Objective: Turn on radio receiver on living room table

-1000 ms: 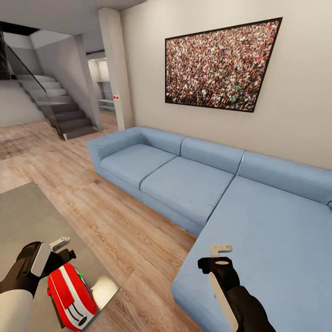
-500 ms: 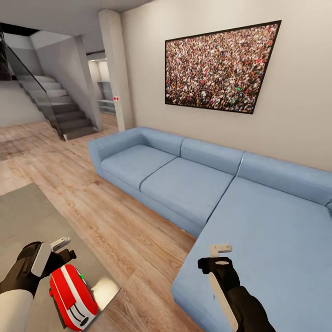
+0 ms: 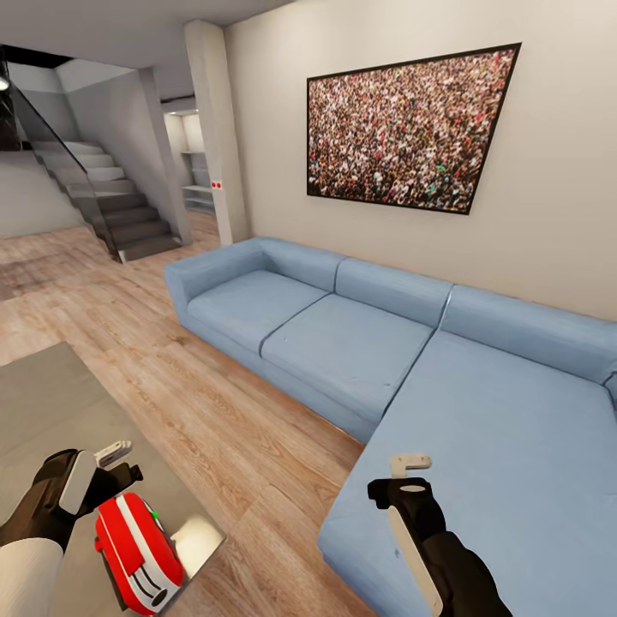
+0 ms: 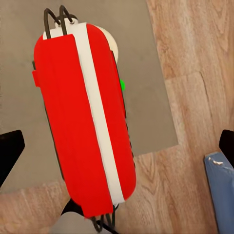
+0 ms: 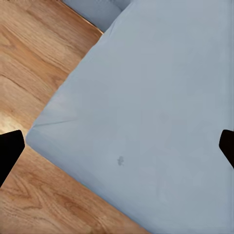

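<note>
The radio receiver [image 3: 137, 555], glossy red with white stripes, stands on the near corner of the grey table [image 3: 43, 403] in the living room. A small green light [image 4: 122, 85] glows on its side, and thin black wire loops [image 4: 59, 17] show at its end. My left gripper [image 3: 111, 463] hovers just above and behind the radio receiver [image 4: 73, 122]. It is open, with its dark fingertips [image 4: 9, 151] far apart on either side and not touching it. My right gripper [image 3: 410, 467] hangs open over the sofa seat [image 5: 146, 97], holding nothing.
A large light-blue L-shaped sofa [image 3: 343, 334] runs along the beige wall under a black-framed crowd photograph [image 3: 407, 128]. Light wood plank floor [image 3: 223, 420] lies between table and sofa. A staircase with a glass rail [image 3: 103, 206] rises at the back left beside a pillar [image 3: 214, 128].
The whole picture has shifted very slightly, so the camera moved. Both arms keep their places in the view, while the radio receiver has shifted slightly right relative to them.
</note>
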`<state>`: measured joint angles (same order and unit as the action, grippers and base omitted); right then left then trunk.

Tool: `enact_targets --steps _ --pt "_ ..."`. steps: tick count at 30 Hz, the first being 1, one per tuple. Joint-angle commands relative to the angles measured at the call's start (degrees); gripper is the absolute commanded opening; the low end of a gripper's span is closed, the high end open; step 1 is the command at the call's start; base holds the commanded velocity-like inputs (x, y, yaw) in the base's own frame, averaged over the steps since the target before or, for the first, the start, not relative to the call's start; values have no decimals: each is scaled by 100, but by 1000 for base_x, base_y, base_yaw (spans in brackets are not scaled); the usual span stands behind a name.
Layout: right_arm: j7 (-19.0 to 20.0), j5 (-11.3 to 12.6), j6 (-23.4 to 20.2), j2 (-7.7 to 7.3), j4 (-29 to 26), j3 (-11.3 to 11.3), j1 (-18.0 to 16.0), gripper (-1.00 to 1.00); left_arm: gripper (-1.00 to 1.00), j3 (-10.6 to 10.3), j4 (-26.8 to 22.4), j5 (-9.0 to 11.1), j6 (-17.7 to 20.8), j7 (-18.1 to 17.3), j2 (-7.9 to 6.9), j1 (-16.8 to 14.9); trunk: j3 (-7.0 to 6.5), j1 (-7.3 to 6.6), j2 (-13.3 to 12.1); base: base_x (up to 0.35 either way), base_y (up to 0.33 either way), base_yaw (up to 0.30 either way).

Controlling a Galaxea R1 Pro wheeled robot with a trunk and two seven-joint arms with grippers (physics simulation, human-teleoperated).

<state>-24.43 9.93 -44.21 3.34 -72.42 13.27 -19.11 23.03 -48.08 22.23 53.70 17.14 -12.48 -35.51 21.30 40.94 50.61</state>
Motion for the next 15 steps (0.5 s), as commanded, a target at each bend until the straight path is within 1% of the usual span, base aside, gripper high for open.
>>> enact_targets --steps 1,15 --pt "0 0 0 0 0 0 1 100 100 0 0 0 0 0 0 0 -19 -23 -42 0 0 0" --pt "0 0 0 0 0 0 2 100 100 0 0 0 0 0 2 17 -270 -330 -603 0 0 0"
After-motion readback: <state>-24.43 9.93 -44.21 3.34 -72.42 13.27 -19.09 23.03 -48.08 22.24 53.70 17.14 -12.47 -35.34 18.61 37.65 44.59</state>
